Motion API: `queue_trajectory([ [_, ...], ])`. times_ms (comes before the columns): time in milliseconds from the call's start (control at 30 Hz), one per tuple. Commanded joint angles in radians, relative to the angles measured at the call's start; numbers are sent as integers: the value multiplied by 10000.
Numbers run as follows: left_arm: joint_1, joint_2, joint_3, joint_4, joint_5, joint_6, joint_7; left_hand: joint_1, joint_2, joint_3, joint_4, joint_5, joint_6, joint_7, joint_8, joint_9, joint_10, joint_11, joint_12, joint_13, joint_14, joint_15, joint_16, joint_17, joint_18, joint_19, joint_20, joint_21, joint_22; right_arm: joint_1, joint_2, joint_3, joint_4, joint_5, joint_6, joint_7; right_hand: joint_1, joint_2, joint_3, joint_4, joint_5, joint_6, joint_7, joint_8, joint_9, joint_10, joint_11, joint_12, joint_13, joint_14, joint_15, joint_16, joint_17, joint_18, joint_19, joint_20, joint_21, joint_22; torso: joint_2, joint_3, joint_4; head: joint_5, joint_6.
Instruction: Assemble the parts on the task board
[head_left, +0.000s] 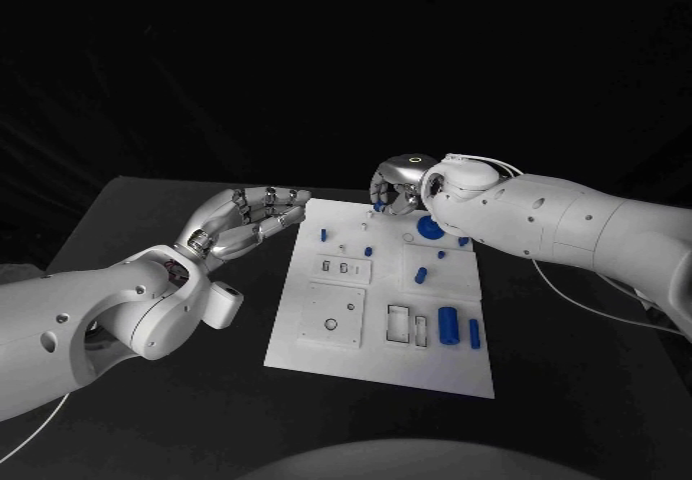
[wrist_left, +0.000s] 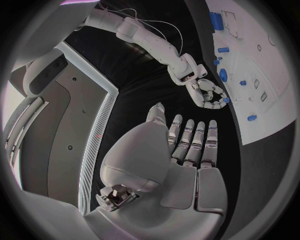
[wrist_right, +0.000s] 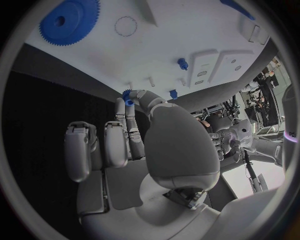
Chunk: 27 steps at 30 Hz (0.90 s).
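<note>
Task board sits mid-table, blue parts scattered on it: large gear near the far edge, two cylinders at the near right. Right hand over the far edge, pinching a small blue part at its fingertips (other fingers curled). Left hand just off the board's left edge, fingers gently curled and side by side, holding nothing.
</note>
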Motion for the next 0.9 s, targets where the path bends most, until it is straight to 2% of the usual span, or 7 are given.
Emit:
queue_trajectory([
  [33, 27, 6, 12, 39, -42, -29, 92, 121, 9, 51, 14, 49, 83, 165, 53, 0, -30, 41, 52, -12, 30, 20, -6, 6, -28, 42, 33, 39, -1, -5, 100, 3, -118, 109, 253, -29, -70, 81, -13, 15, 42, -91, 15, -41, -26, 24, 25, -50, -9, 1, 81, -69, -17, 75, -15, 18, -14, 1208, 31, -11, 26, -26, -3],
  [333, 35, 23, 13, 26, -42, -9, 78, 121, 9, 51, 14, 49, 83, 165, 53, 0, -30, 41, 52, -12, 30, 20, -6, 6, -28, 42, 33, 39, -1, -39, 344, 4, -277, 148, 324, 21, -68, 96, 0, 8, 30, -143, 32, -94, -41, 6, 40, -89, -13, -24, 96, -89, -55, 80, -38, 35, -32, 1193, 6, -5, 30, -65, -34],
  [533, 37, 28, 13, 30, -42, 3, 62, 135, -4, 53, 15, 62, 88, 171, 57, 0, -32, 44, 62, -14, 30, 14, 5, 5, -28, 48, 34, 40, -3, -60, 498, 3, -458, 132, 477, -27, -62, 104, 14, -6, 19, -190, 43, -149, -59, -32, 55, -138, -19, -62, 103, -121, -118, 92, -78, 47, -64, 1163, 4, -14, 27, -82, -45],
  [900, 38, 69, 12, 21, -42, 59, 35, 135, -4, 53, 15, 62, 88, 171, 57, 0, -32, 44, 62, -14, 30, 14, 5, 5, -28, 48, 34, 40, -3, -192, 697, 3, -739, -48, 664, -255, -51, 121, 56, -55, -12, -338, 65, -327, -120, -195, 105, -303, -27, -272, 141, -289, -446, 123, -210, 86, -167, 1079, 0, -11, 27, -84, -65],
])
